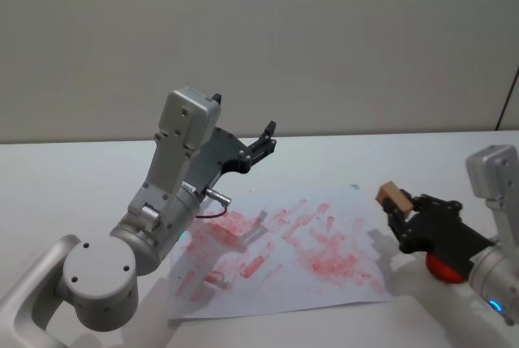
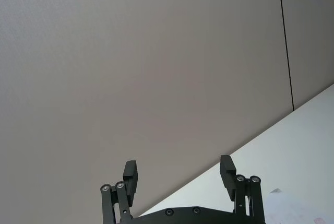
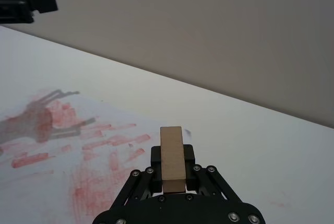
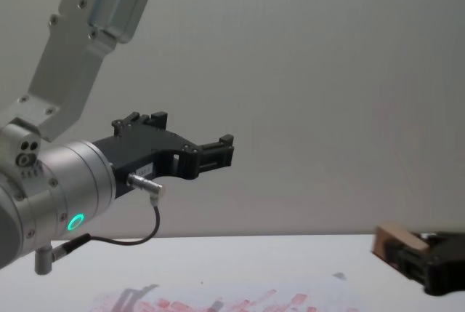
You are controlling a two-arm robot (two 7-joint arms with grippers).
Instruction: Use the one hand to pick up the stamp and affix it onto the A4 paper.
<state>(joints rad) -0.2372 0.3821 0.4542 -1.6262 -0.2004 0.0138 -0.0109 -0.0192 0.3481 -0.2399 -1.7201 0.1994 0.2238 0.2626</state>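
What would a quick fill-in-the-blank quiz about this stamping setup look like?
1. The right gripper is shut on the wooden ____.
2. The left gripper, high above the table, has its jaws ____.
3. The A4 paper carries ink prints coloured ____.
Missing words: stamp; open; red.

A white table (image 1: 81,169) meets a plain grey wall (image 1: 324,40) with a dark vertical seam (image 1: 508,96) far right. A red rounded object (image 1: 439,268) lies near right, partly hidden.
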